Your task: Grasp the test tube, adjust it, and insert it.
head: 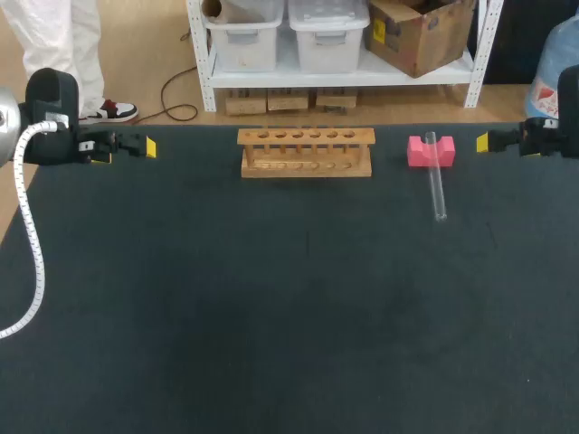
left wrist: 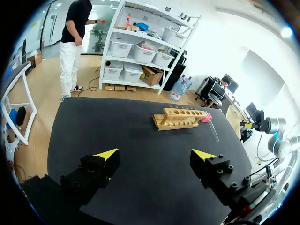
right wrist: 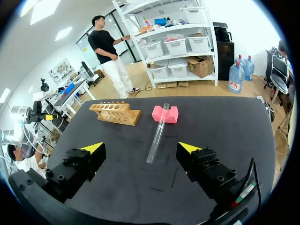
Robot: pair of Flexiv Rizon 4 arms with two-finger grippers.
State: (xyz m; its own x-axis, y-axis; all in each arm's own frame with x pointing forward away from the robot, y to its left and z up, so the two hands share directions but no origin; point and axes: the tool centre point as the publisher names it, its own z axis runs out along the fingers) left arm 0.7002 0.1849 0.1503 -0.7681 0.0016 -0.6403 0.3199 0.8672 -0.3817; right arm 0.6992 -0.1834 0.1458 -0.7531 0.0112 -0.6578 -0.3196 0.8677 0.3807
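Observation:
A clear test tube [head: 436,177] lies on the dark table, its far end resting in the notch of a pink block [head: 430,150]. To its left a wooden rack [head: 306,152] with a row of holes stands empty. My right gripper [head: 482,142] hovers open at the table's right edge, just right of the pink block. In the right wrist view the test tube [right wrist: 157,133] lies ahead of the open right gripper [right wrist: 140,148], with the pink block [right wrist: 166,114] and rack [right wrist: 115,112] beyond. My left gripper [head: 149,147] is open at the far left; the left gripper [left wrist: 156,154] faces the rack [left wrist: 179,118].
The dark table mat [head: 289,307] stretches wide and bare in front of the rack and tube. A white ribbed cable [head: 34,262] hangs from my left arm along the table's left edge.

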